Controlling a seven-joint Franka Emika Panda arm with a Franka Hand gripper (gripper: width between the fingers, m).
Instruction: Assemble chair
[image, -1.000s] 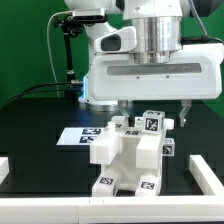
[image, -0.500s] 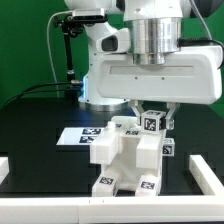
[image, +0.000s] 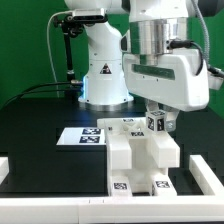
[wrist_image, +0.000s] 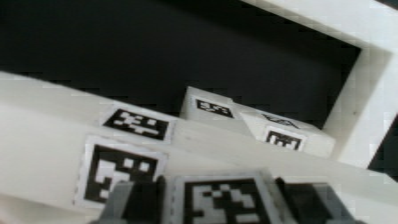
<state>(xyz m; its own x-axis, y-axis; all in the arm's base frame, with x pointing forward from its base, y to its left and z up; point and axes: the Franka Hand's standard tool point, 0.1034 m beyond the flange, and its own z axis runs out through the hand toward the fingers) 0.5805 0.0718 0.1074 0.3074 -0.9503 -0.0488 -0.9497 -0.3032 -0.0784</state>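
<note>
The chair (image: 140, 155) is a blocky white assembly with black-and-white tags, standing on the black table at the middle front. My gripper (image: 157, 120) comes down from above and is shut on a tagged upright part (image: 155, 123) at the chair's top, toward the exterior view's right. In the wrist view my dark fingers (wrist_image: 128, 200) stand on both sides of a tagged white face (wrist_image: 214, 200) of the chair (wrist_image: 160, 125), with my gripper (wrist_image: 214, 206) closed on it. More tagged faces of the chair show beyond it.
The marker board (image: 80, 135) lies flat on the table behind the chair, toward the exterior view's left. White rails border the table at the front (image: 60, 207) and at the exterior view's right (image: 207, 170). The robot base (image: 100, 70) stands at the back.
My fingers closed on the tagged top part. My wrist then turned, and the chair turned only a little and shifted toward the exterior view's right.
</note>
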